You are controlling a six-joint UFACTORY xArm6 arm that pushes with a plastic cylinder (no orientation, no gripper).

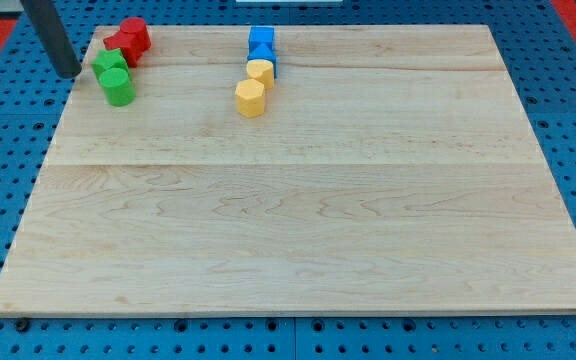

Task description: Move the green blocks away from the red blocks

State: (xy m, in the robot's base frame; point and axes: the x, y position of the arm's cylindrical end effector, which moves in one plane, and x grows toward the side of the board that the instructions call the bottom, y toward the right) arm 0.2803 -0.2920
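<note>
Two red blocks [128, 38] sit close together at the board's top left corner. Two green blocks lie just below them: a green star-like block [110, 63] touching the red ones, and a green cylinder [120, 87] touching it from below. The dark rod comes down at the view's top left, and my tip [71, 73] rests at the board's left edge, just left of the green blocks, a small gap from the star-like one.
Two blue blocks [261, 44] and two yellow blocks [254, 88] form a short column at the top middle of the wooden board [298, 220]. A blue perforated table [8, 160] surrounds the board.
</note>
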